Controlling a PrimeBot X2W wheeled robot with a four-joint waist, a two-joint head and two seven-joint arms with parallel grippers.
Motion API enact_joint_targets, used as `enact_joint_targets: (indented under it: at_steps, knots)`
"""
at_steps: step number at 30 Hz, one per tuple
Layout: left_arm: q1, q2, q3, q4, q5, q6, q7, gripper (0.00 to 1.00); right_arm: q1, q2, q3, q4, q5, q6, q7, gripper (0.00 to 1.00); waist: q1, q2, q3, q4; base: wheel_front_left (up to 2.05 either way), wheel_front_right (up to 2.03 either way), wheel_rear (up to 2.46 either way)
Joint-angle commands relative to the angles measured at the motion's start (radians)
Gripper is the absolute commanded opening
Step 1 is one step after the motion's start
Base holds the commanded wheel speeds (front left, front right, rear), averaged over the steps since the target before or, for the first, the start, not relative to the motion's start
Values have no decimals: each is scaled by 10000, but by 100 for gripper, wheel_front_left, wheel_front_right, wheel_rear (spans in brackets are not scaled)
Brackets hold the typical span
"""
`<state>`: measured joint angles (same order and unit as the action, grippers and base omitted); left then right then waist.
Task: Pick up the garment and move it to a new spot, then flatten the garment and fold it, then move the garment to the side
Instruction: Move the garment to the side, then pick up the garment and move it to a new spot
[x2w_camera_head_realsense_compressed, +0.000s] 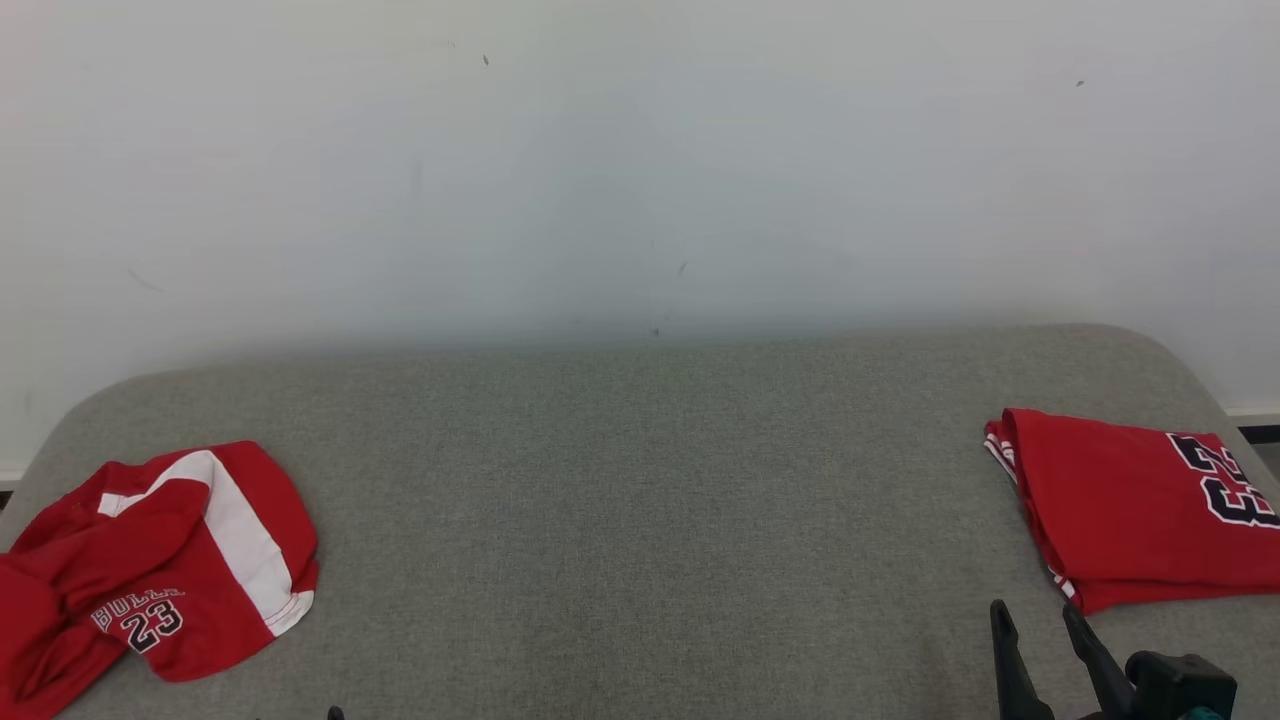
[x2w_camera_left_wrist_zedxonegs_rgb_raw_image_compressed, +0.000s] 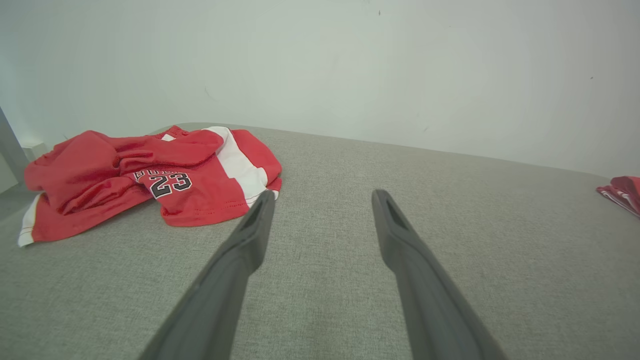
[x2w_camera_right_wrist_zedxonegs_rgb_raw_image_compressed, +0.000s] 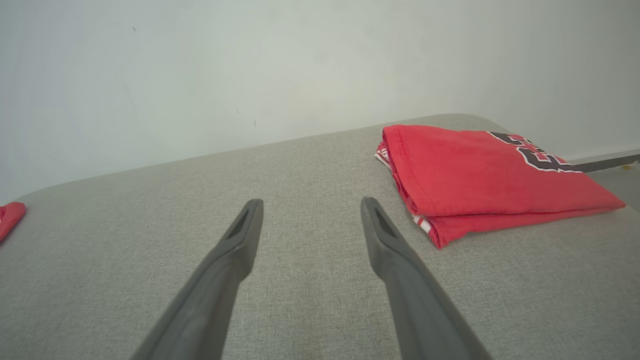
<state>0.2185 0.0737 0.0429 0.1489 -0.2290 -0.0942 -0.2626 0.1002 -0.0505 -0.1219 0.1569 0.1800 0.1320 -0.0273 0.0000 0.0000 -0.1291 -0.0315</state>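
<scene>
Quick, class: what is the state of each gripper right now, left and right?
Left gripper: open, holding nothing.
Right gripper: open, holding nothing.

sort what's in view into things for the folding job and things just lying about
For the job: crumpled red jersey, left gripper, right gripper (both open, empty), grey fabric surface.
Lying about: folded red jersey, already neat at the right; white wall.
</scene>
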Motion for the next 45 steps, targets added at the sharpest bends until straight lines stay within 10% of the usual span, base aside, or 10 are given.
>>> enact_joint_targets:
  at_steps: [1,13,33,45]
  knots:
    - [-93,-33,24,17,55,1,-26,100,3,2,-6,16,-31,-21,-65,100,0,0,4,6,0,0,0]
    - [-221,-126,176,57,276,-110,-26,100,215,6,55,44,253,-21,-98,100,0,0,43,451,0,0,0]
    - [320,386,520,-74,518,-109,-27,100,349,8,793,545,867,-20,-491,100,0,0,-179,4321,0,0,0]
    - [675,94,1111,-872,177,221,-27,100,-853,4,1697,998,651,-20,-411,100,0,0,451,4995,0,0,0]
